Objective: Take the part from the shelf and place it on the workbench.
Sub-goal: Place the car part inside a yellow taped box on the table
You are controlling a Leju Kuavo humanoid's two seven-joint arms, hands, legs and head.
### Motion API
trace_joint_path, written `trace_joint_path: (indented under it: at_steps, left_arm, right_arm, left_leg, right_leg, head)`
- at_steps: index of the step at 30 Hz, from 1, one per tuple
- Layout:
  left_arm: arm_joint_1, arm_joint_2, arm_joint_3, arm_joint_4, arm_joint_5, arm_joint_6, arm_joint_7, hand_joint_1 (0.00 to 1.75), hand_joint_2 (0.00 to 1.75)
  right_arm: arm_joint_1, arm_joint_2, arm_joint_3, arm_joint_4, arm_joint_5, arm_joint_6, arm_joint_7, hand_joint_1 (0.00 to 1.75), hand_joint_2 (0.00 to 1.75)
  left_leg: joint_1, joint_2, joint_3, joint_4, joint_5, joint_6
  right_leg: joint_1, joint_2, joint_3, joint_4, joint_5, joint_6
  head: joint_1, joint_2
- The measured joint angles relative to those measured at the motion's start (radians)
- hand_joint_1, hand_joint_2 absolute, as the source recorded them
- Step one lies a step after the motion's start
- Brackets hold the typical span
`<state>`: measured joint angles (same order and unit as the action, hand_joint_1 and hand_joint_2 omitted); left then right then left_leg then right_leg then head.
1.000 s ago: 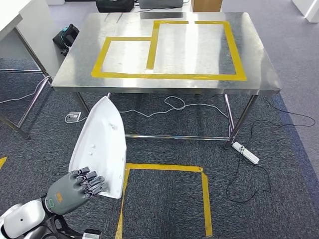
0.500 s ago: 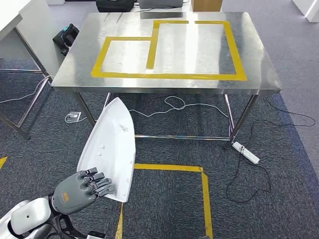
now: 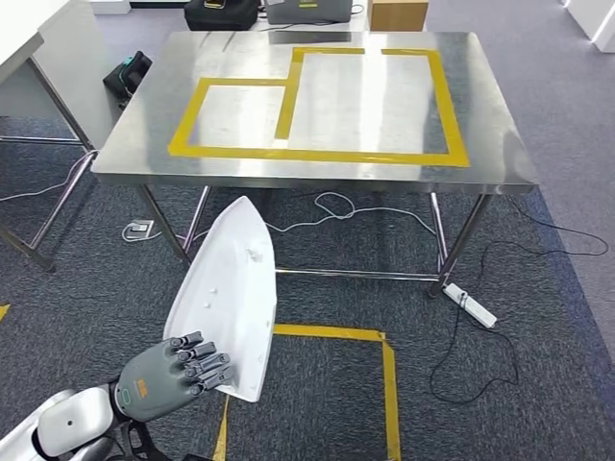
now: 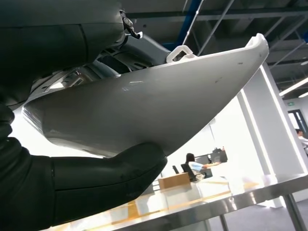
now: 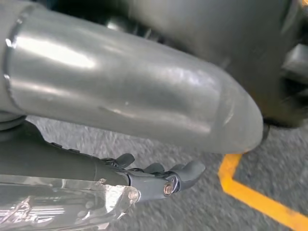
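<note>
My left hand (image 3: 170, 376) grips the near end of a long white curved shell part (image 3: 229, 288), which points up and away toward the steel workbench (image 3: 319, 169). The part hangs over the carpet, short of the bench's near edge. Yellow tape rectangles (image 3: 290, 96) mark the bare benchtop. In the left wrist view the part (image 4: 152, 101) lies across my hand, with my thumb (image 4: 109, 178) pressed under it and the bench edge (image 4: 218, 202) beyond. My right hand (image 5: 163, 175) hangs low over the carpet, its fingers stretched out and holding nothing.
A yellow tape square (image 3: 384, 384) marks the carpet before the bench. A power strip (image 3: 470, 305) and loose cables lie by the bench legs. A second table (image 3: 43, 58) stands at left with a black bag (image 3: 127, 72) beside it. A person (image 4: 192, 163) sits far off.
The whole view has shifted as the camera moved nearer the bench. My left hand has carried the part rightward and closer to the bench, still gripping it.
</note>
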<state>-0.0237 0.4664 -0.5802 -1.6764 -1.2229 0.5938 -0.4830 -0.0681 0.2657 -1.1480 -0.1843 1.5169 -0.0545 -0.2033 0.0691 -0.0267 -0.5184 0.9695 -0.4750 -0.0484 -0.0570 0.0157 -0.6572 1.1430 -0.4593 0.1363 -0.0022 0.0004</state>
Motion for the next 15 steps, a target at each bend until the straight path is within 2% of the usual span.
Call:
trace_joint_path:
  at_steps: [1,2,3,4,6,7,8,9,10,11,12,13,14,15]
  left_arm:
    - [-0.001,-0.002,0.0,0.001,0.003,0.0,0.003,1.75,1.75]
    - [-0.001,-0.002,0.0,0.002,0.005,0.0,0.006,1.75,1.75]
    - [-0.001,-0.002,0.0,0.003,0.007,0.0,0.009,1.75,1.75]
    - [-0.001,-0.002,0.002,0.004,0.008,0.001,0.011,1.75,1.75]
    - [-0.002,-0.002,0.005,0.005,0.011,0.004,0.013,1.75,1.75]
    - [-0.003,-0.002,0.007,0.006,0.012,0.006,0.013,1.75,1.75]
    - [-0.003,-0.002,0.008,0.007,0.014,0.007,0.014,1.75,1.75]
    - [-0.001,-0.003,0.009,0.008,0.016,0.009,0.014,1.75,1.75]
    - [0.002,-0.003,0.009,0.009,0.018,0.009,0.015,1.75,1.75]
    - [0.005,-0.003,0.009,0.011,0.02,0.009,0.015,1.75,1.75]
    - [0.007,-0.003,0.01,0.012,0.021,0.009,0.015,1.75,1.75]
    - [0.009,-0.003,0.01,0.014,0.023,0.009,0.015,1.75,1.75]
    - [0.01,-0.003,0.01,0.015,0.025,0.008,0.016,1.75,1.75]
    - [0.012,-0.002,0.01,0.017,0.026,0.007,0.017,1.75,1.75]
  right_arm:
    - [-0.001,0.002,0.0,0.002,0.0,0.0,-0.001,0.0,0.0]
    - [0.0,0.004,0.001,0.003,-0.001,0.0,-0.002,0.0,0.0]
    - [0.001,0.006,0.001,0.005,-0.002,0.001,-0.002,0.0,0.0]
    - [0.002,0.005,0.001,0.005,-0.003,0.0,-0.003,0.0,0.0]
    - [0.007,0.006,0.002,0.005,-0.003,0.001,-0.004,0.0,0.0]
    - [0.008,0.006,0.002,0.005,-0.003,0.001,-0.006,0.0,0.0]
    - [0.008,0.006,0.003,0.005,-0.003,0.0,-0.007,0.0,0.0]
    - [0.009,0.006,0.004,0.005,-0.003,0.0,-0.007,0.0,0.0]
    - [0.01,0.006,0.004,0.005,-0.003,-0.001,-0.008,0.0,0.0]
    - [0.013,0.006,0.004,0.005,-0.003,-0.001,-0.008,0.0,0.0]
    - [0.015,0.006,0.005,0.005,-0.004,-0.001,-0.009,0.0,0.0]
    - [0.017,0.006,0.005,0.005,-0.004,-0.001,-0.01,0.0,0.0]
    - [0.019,0.006,0.005,0.005,-0.004,-0.001,-0.011,0.0,0.0]
    - [0.022,0.006,0.006,0.005,-0.004,-0.001,-0.012,0.0,0.0]
  left_leg:
    - [0.006,-0.001,-0.002,0.017,-0.014,-0.017]
    - [0.008,-0.002,-0.005,0.031,-0.028,-0.032]
    - [0.007,-0.002,-0.007,0.041,-0.039,-0.043]
    - [0.006,-0.002,-0.005,0.046,-0.046,-0.051]
    - [0.004,0.005,-0.008,0.08,-0.033,-0.057]
    - [0.001,0.013,-0.033,0.124,-0.021,-0.055]
    - [-0.004,0.02,-0.071,0.181,-0.014,-0.05]
    - [-0.01,0.026,-0.119,0.238,-0.023,-0.043]
    - [-0.018,0.027,-0.166,0.28,-0.049,-0.034]
    - [-0.026,0.027,-0.202,0.299,-0.083,-0.023]
    - [-0.035,0.027,-0.228,0.293,-0.114,-0.011]
    - [-0.044,0.027,-0.242,0.266,-0.129,0.003]
    - [-0.055,0.027,-0.249,0.22,-0.107,0.02]
    - [-0.067,0.026,-0.251,0.155,-0.027,0.039]
  right_leg:
    - [-0.006,0.007,0.018,-0.031,-0.008,0.001]
    - [-0.009,0.014,0.026,-0.042,-0.023,-0.007]
    - [-0.009,0.018,0.027,-0.036,-0.046,-0.025]
    - [-0.011,0.017,0.034,-0.03,-0.055,-0.047]
    - [-0.01,0.016,0.059,-0.041,-0.06,-0.06]
    - [-0.007,0.016,0.08,-0.056,-0.063,-0.065]
    - [-0.004,0.015,0.104,-0.078,-0.067,-0.071]
    - [0.0,0.012,0.13,-0.101,-0.07,-0.075]
    - [0.004,0.012,0.161,-0.126,-0.075,-0.081]
    - [0.008,0.012,0.192,-0.15,-0.081,-0.086]
    - [0.013,0.013,0.228,-0.174,-0.088,-0.091]
    - [0.019,0.015,0.265,-0.197,-0.097,-0.095]
    - [0.023,0.016,0.301,-0.218,-0.107,-0.098]
    - [0.026,0.017,0.33,-0.238,-0.119,-0.1]
  head:
    - [0.009,0.0]
    - [0.012,0.0]
    - [0.012,0.0]
    - [0.006,0.0]
    - [-0.018,0.0]
    - [-0.024,0.0]
    - [-0.032,0.0]
    - [-0.035,0.0]
    - [-0.036,0.0]
    - [-0.036,0.0]
    - [-0.036,0.0]
    - [-0.036,0.0]
    - [-0.036,0.0]
    - [-0.035,0.0]
